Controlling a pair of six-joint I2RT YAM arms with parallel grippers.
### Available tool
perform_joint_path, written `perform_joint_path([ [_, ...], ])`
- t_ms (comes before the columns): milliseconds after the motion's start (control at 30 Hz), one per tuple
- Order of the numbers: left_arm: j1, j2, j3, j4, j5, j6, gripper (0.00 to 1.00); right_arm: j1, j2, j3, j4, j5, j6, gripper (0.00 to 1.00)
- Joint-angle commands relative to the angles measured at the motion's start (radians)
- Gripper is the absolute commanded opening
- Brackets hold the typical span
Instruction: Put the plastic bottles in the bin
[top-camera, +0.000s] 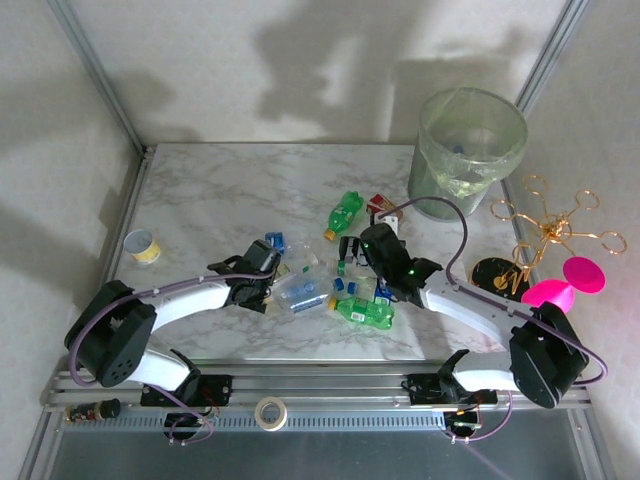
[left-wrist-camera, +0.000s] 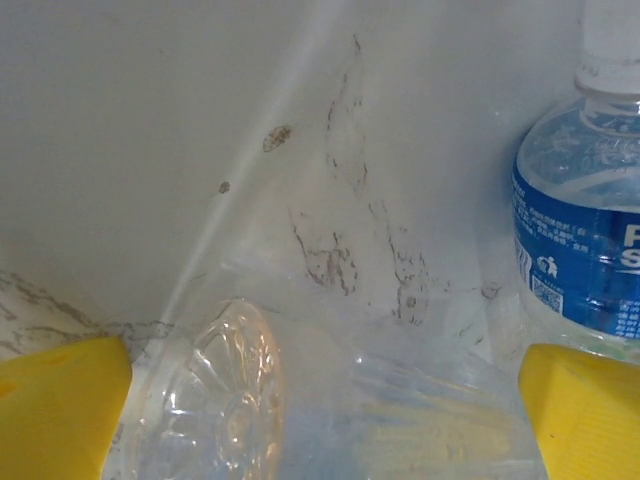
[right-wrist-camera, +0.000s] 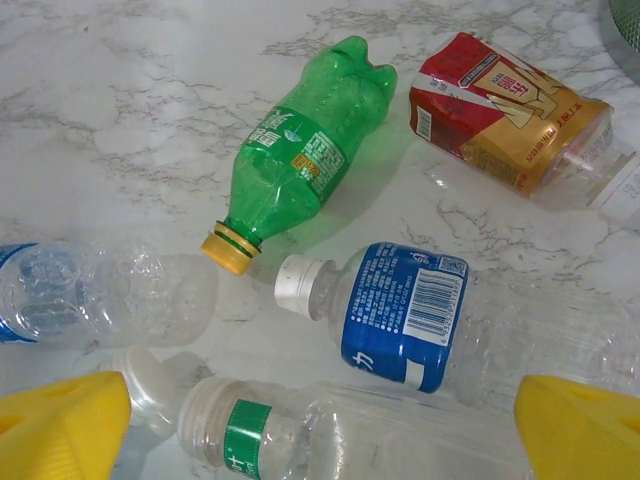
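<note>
1. The left pincer (left-wrist-camera: 320, 425) stands wide and holds nothing. Its yellow fingers (left-wrist-camera: 60, 415) flank a clear bottle (left-wrist-camera: 235, 400) that lies on the bench (top-camera: 220, 190) right under the gap.
2. The clear bottle's long axis appears to run from one finger toward the other, with its ribbed base near the left finger and its body stretching right. Closing from this pose would likely press it end to end, so a wrist turn looks needed first.
3. A blue-labelled bottle (left-wrist-camera: 580, 250) sits just beyond the right finger, near enough to be nudged.
4. The right pincer (right-wrist-camera: 320, 435) is likewise wide and empty. A green-banded bottle (right-wrist-camera: 330, 445) lies under it, neck toward the left finger and body running across to the right, so its axis also follows the closing line.
5. Further out lie a white-capped bottle (right-wrist-camera: 400, 310), a green bottle (right-wrist-camera: 300, 160) and a red-labelled bottle (right-wrist-camera: 505, 110). All three are on their sides and apart from the fingers.
6. Seen from above, the bin (top-camera: 432, 185) stands at the far right corner of the bench, apart from the heap. The right arm is the nearer one to it, so its carry looks shorter.
</note>
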Motion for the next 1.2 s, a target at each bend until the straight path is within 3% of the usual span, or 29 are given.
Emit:
perform_joint_path([
  [0, -0.007, 0.043, 0.033, -0.015, 0.052, -0.050, 1.00, 0.001, -0.039, -0.037, 0.037, -0.002, 0.015, 0.99],
  [233, 0.053, 0.041, 0.044, -0.011, -0.024, 0.112, 1.00, 0.007, -0.025, -0.096, 0.185, -0.182, -0.010, 0.99],
  [500, 0.100, -0.018, 0.054, -0.041, -0.142, 0.352, 1.00, 0.017, 0.064, -0.004, -0.085, -0.029, 0.050, 0.99],
  [700, 0.135, -0.136, 0.030, -0.009, -0.219, 0.514, 1.00, 0.026, 0.011, -0.051, -0.204, 0.011, 0.077, 0.99],
  [867, 0.141, -0.229, 0.031, 0.128, -0.186, 0.683, 1.00, 0.041, -0.057, -0.075, -0.246, -0.088, 0.053, 0.98],
  [967, 0.140, -0.273, 0.026, 0.232, -0.144, 0.777, 1.00, 0.101, -0.099, -0.069, -0.284, -0.139, 0.039, 0.96],
  [1167, 0.140, -0.286, 0.028, 0.345, -0.122, 0.860, 1.00, 0.254, -0.061, 0.002, -0.436, -0.113, 0.093, 0.94],
])
